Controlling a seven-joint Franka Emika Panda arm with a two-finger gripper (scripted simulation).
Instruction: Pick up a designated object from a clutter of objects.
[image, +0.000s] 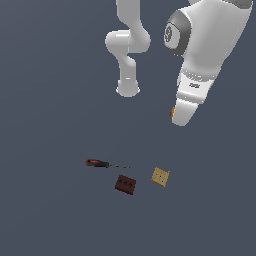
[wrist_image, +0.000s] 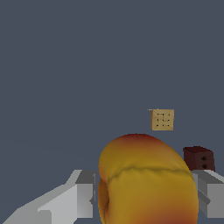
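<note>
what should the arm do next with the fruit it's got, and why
Probably just hold the grip and lift a little more, then stop. In the wrist view the fruit sits between the fingers of the gripper. In the exterior view it is a sliver of orange at the hand, well above the screwdriver, brown block and tan tile on the floor.
</note>
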